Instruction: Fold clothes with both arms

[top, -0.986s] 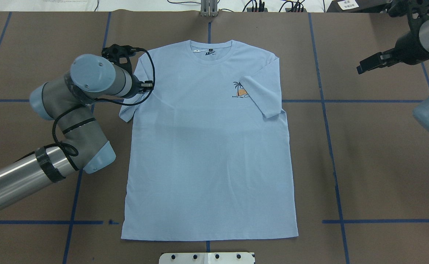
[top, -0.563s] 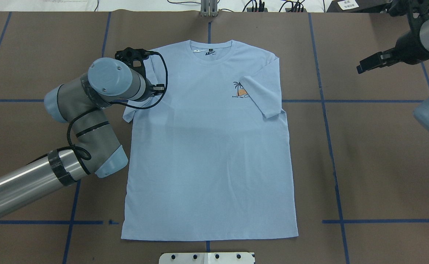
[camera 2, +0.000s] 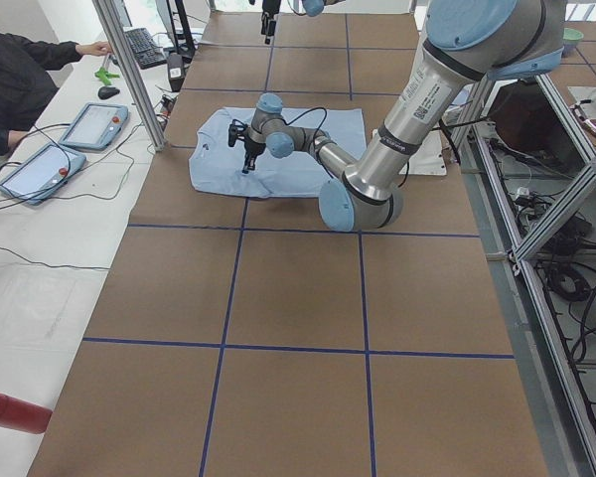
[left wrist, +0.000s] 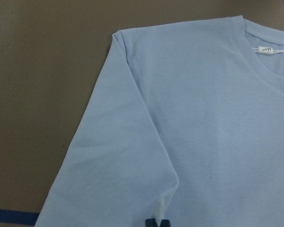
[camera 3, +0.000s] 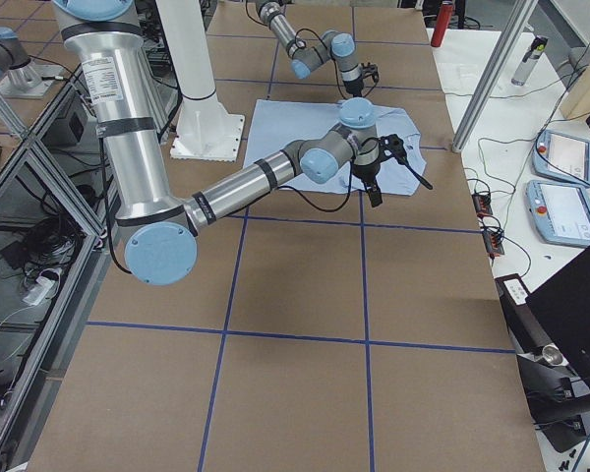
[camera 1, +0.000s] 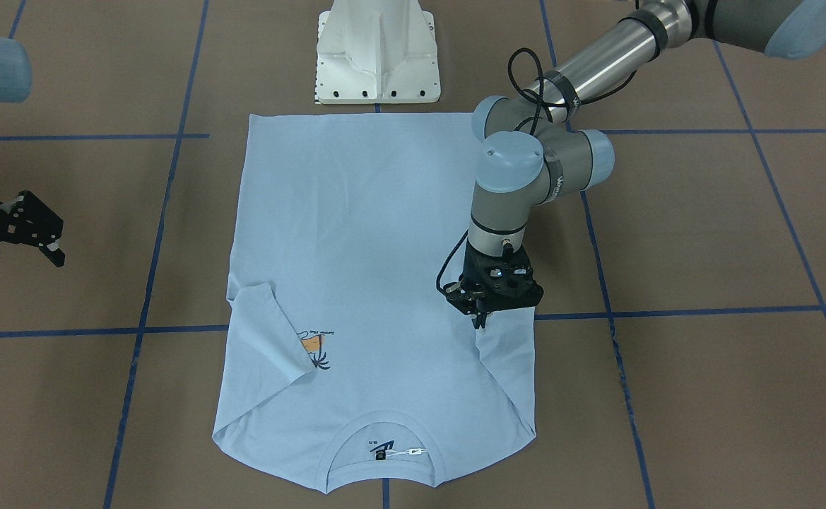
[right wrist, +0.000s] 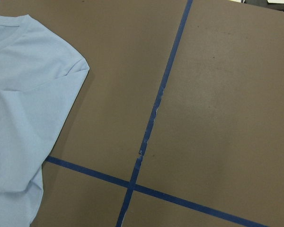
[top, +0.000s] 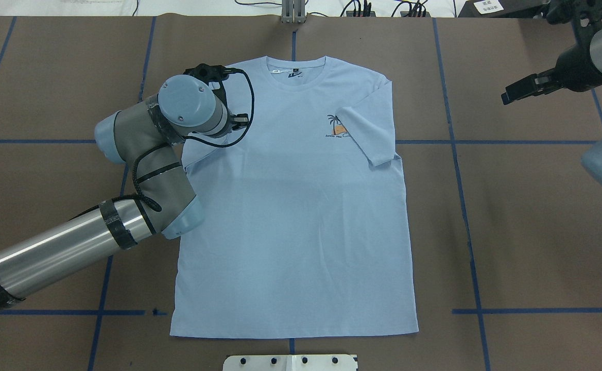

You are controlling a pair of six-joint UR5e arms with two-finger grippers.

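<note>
The pale blue T-shirt (top: pixel 295 216) lies flat, front up, with its collar (top: pixel 295 69) at the far side. Its right sleeve (top: pixel 367 136) is folded in over the chest, beside the palm print (top: pixel 338 126). My left gripper (camera 1: pixel 481 322) is shut on the left sleeve's edge and holds it lifted over the shirt's body; the left wrist view shows its fingertips (left wrist: pixel 157 223) pinching the cloth. In the overhead view the wrist hides that gripper. My right gripper (camera 1: pixel 15 268) hangs open and empty above bare table, well clear of the shirt.
The white pedestal base (camera 1: pixel 377 56) stands just past the shirt's hem. Blue tape lines (top: pixel 460 154) cross the brown table. Cables and plugs (top: pixel 362 7) lie along the far edge. A person (camera 2: pixel 20 79) sits at a side table with tablets (camera 2: pixel 40 164).
My left arm has swung right, carrying the left sleeve inward over the shirt's body. The right arm has stayed nearly still.
</note>
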